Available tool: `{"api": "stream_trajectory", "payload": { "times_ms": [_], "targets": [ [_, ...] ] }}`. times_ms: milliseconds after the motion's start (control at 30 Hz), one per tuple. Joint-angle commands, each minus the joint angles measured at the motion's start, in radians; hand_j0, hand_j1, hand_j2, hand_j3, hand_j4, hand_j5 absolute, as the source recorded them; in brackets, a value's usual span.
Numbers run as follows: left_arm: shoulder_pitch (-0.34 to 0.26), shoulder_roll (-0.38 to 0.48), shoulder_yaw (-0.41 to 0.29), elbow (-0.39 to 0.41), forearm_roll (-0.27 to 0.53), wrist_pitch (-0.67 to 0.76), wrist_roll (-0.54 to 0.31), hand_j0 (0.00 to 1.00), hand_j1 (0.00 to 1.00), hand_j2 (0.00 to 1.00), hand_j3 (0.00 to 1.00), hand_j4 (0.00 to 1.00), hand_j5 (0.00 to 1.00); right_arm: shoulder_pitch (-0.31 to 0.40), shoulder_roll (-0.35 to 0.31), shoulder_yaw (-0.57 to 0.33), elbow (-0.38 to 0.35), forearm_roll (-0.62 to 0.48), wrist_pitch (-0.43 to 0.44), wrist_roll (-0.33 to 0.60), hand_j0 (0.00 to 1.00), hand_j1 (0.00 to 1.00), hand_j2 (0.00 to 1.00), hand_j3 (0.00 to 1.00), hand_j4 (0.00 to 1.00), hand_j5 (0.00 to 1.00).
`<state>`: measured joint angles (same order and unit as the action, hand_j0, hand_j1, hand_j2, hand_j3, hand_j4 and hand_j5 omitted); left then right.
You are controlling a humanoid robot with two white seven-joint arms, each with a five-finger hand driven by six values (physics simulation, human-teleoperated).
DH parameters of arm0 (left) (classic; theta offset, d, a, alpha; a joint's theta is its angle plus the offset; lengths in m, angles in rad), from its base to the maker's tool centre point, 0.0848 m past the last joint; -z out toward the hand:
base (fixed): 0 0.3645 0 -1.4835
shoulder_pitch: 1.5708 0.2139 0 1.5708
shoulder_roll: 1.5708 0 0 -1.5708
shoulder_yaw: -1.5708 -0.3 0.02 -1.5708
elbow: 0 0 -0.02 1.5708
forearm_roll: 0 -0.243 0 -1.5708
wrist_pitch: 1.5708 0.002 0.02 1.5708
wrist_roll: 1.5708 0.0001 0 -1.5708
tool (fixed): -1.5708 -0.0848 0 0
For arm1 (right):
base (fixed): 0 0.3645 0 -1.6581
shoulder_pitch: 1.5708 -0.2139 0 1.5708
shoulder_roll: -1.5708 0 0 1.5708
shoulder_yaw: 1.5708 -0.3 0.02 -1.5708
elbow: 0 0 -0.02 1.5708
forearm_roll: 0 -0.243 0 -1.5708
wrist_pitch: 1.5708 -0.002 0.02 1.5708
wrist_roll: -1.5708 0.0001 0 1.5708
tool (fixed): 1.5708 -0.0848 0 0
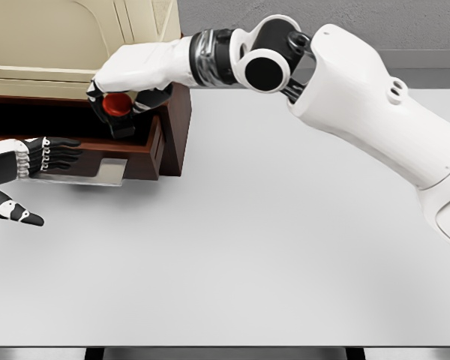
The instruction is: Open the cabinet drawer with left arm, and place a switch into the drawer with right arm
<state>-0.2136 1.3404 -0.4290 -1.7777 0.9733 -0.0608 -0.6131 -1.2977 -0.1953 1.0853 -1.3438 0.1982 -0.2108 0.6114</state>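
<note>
While its arm reaches in from the picture's right and crosses the table, the right hand [127, 94] is clamped around the switch [118, 103], a small dark body with a round red button on top. The black fingers [159, 94] curl about the switch's sides, and the white back of the hand is beside it. Hand and switch hang just over the front edge of the open drawer [97, 146] (whether the switch touches the wood cannot be told from this angle). The drawer is dark brown, pulled out from the cabinet [75, 45], whose upper part is cream-coloured with moulded panels; the brown side wall of the cabinet shows just to the right of the hand.

Lower and to the left, the left hand [30, 169] enters from the picture's left edge. Its fingers are stretched out and close together, gripping nothing, with the fingertips [71, 154] lying at the drawer's front, beside a pale flat handle plate [105, 172] below the drawer's face. The thumb [19, 214] points away, down over the table.

The table [270, 247] is a plain light grey surface reaching to the bottom of the view, with the cabinet standing at its far left corner. The right arm's large white forearm and black round joint fill the upper right.
</note>
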Motion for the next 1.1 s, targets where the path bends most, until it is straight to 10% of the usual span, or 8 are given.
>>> {"api": "stream_trajectory", "payload": {
  "times_ms": [0,267,600,767,967,1067],
  "targets": [
    [0.000,-0.004,-0.045,0.012,-0.196,-0.004,0.002,1.00,1.00,1.00,1.00,1.00,1.00,0.000,0.005,-0.001,0.006,-0.002,0.002,-0.001,0.53,0.53,0.53,0.53,0.53,0.53],
    [0.000,-0.004,-0.045,0.014,-0.196,-0.002,0.002,1.00,1.00,1.00,1.00,1.00,1.00,0.000,0.011,0.004,0.041,-0.002,0.011,-0.001,0.96,0.96,0.96,0.96,0.96,0.96],
    [0.000,-0.003,-0.045,0.012,-0.196,-0.004,0.002,1.00,1.00,1.00,1.00,1.00,1.00,-0.002,-0.006,0.005,-0.011,-0.002,-0.002,-0.001,1.00,1.00,1.00,1.00,1.00,1.00],
    [-0.001,0.011,-0.036,0.012,-0.194,-0.002,0.002,1.00,1.00,1.00,1.00,1.00,1.00,0.014,-0.269,0.001,-0.270,-0.009,-0.039,-0.001,1.00,1.00,1.00,1.00,1.00,1.00],
    [-0.004,0.019,-0.033,0.012,-0.180,-0.004,0.002,1.00,1.00,1.00,1.00,1.00,1.00,0.089,-0.552,-0.024,-0.288,-0.128,-0.400,-0.001,1.00,1.00,1.00,1.00,1.00,1.00],
    [-0.006,0.019,-0.033,0.012,-0.180,-0.005,0.002,1.00,1.00,1.00,1.00,1.00,1.00,0.167,-0.661,-0.099,-0.278,-0.132,-0.400,-0.001,1.00,1.00,1.00,1.00,1.00,1.00]
  ]
}}
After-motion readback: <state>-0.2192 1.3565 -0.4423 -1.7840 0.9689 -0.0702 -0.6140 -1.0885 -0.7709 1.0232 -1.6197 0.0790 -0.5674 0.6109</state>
